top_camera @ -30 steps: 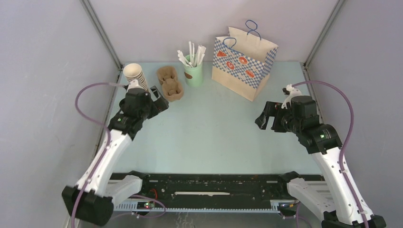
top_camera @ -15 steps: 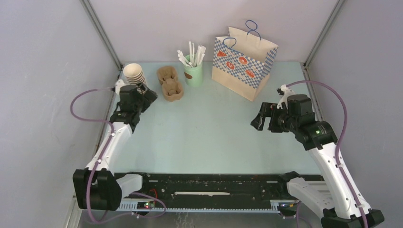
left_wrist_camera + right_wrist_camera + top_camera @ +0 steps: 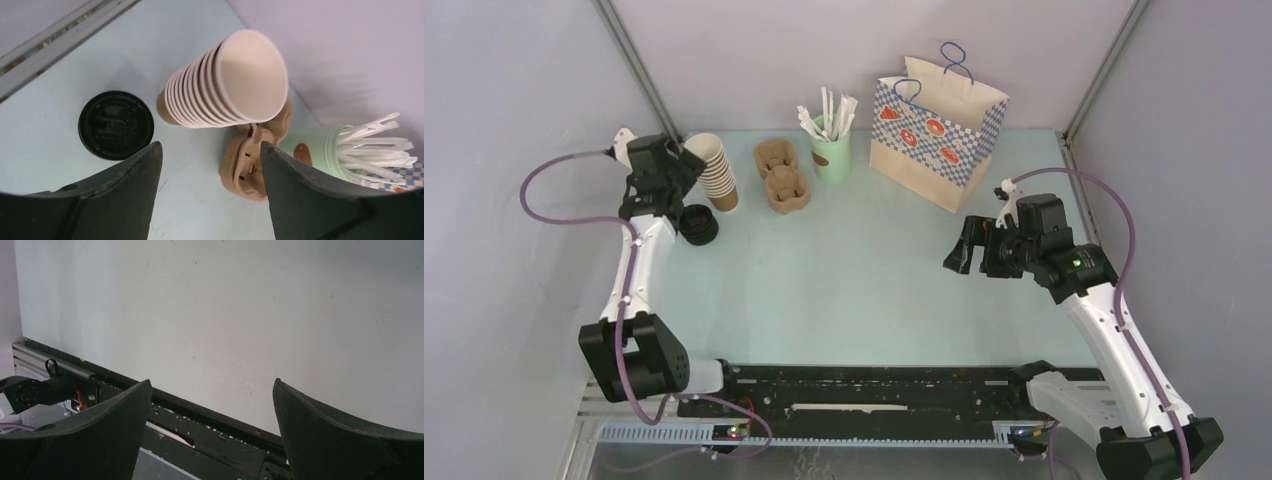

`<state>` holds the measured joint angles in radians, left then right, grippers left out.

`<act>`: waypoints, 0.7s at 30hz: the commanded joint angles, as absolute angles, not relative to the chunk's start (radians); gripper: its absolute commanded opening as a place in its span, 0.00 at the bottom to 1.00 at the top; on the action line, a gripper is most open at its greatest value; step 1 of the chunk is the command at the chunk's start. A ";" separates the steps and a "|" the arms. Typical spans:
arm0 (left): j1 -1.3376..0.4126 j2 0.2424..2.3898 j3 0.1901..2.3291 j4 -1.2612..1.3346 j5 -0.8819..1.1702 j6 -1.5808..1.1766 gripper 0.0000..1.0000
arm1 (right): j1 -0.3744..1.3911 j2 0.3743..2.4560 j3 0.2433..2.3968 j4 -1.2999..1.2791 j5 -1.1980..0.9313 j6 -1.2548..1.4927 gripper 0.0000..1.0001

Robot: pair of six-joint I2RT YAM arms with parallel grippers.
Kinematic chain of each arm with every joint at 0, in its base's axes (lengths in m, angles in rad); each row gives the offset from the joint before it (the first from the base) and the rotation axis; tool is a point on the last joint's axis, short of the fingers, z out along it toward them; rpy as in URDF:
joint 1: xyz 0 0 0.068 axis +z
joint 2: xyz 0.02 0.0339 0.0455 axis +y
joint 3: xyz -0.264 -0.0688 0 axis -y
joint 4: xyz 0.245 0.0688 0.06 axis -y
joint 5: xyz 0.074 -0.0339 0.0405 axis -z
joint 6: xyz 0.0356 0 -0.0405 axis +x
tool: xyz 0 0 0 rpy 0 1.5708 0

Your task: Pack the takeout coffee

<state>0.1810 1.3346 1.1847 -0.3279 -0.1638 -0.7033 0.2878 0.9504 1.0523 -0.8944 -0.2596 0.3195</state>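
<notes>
The left gripper [image 3: 210, 150] hangs with its fingers [image 3: 125, 195] spread wide and nothing between them, right above the stack of lidless paper cups [image 3: 225, 85]. A small pile of loose black lids stands on the table just beside the stack. I see no takeout coffee anywhere, meaning no cup with its lid on.

The stack is tall and nested tight. A careless descent could tip it into the pulp cup carrier [image 3: 250, 160] or the green cup of white sticks [image 3: 320, 150] behind. A squeeze might also lift several cups instead of one. The lids are piled so close that the fingers could take more than one.

The right gripper [image 3: 212, 390] is equally wide open and empty over bare table [image 3: 225, 315]. It sits near the paper bag [image 3: 934, 130], which a stray swing could topple.
</notes>
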 commanded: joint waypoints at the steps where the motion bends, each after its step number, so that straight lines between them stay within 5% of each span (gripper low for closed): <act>1: 0.185 1.367 1.329 -0.389 -0.184 -0.650 0.76 | 0.260 0.945 1.056 -0.871 -0.293 0.299 0.99; 13: 0.173 1.631 1.678 -0.571 -0.180 -0.607 0.45 | 0.145 0.971 1.055 -0.886 -0.304 0.246 0.99; 21: 0.143 1.692 1.777 -0.660 -0.278 -0.579 0.38 | 0.105 1.011 1.056 -0.852 -0.343 0.239 0.99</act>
